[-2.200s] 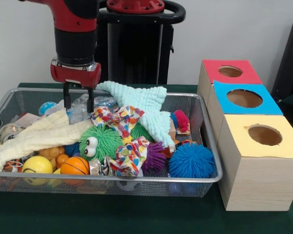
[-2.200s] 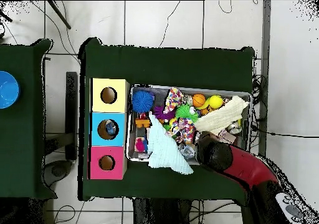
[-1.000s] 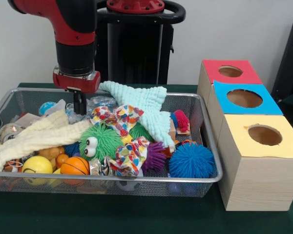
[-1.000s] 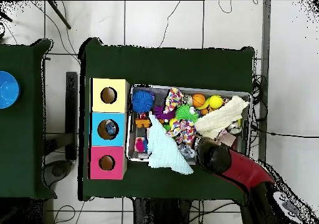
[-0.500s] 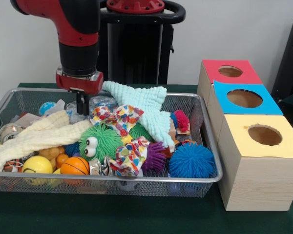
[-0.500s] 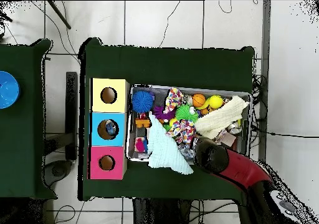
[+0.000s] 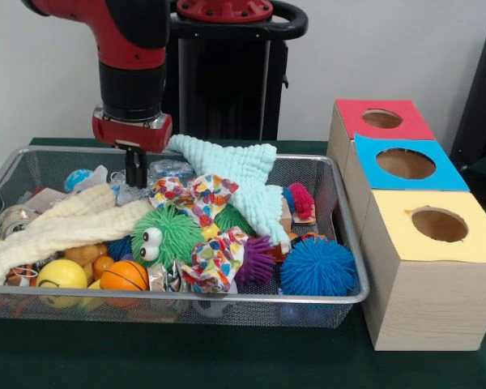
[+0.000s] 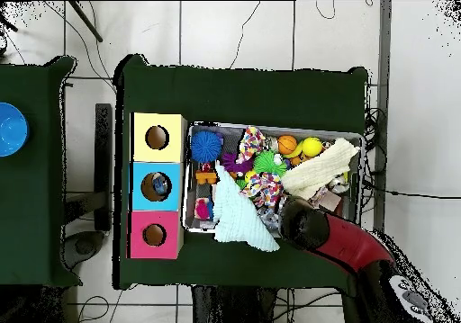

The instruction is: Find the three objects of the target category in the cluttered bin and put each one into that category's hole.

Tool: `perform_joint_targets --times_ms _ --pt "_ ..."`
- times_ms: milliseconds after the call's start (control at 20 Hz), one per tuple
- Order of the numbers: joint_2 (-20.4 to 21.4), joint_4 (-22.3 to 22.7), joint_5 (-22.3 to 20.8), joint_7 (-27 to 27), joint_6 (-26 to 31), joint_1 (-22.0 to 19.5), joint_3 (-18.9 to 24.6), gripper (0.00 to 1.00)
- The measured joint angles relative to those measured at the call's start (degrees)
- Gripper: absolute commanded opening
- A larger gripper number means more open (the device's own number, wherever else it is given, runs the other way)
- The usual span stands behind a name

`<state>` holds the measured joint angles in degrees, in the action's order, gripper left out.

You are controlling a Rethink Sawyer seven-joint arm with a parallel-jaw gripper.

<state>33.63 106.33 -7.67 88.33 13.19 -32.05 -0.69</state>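
The wire bin [image 7: 340,235] brims with soft toys, balls and cloths. The end effector [image 7: 135,177], its fingers pressed together, dips near the bin's far rim beside crinkled clear plastic [image 7: 158,170]; what its tips touch is hidden. Three holed boxes [image 7: 421,235] stand just beside the bin.

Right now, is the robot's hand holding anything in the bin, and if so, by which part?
It cannot be told. The hand looks closed among crinkled clear plastic at the bin's back, but no gripped object is visible.
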Motion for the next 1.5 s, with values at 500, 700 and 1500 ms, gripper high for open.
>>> perform_joint_targets --times_ms 500,700,1500 --pt "2.51 -0.02 -0.04 0.00 0.09 0.26 0.05 1.00" --pt "2.78 0.01 -0.04 0.00 0.09 -4.75 3.51 1.00" --pt "-5.64 -3.19 -7.19 -0.01 7.15 -29.78 21.02 1.00"
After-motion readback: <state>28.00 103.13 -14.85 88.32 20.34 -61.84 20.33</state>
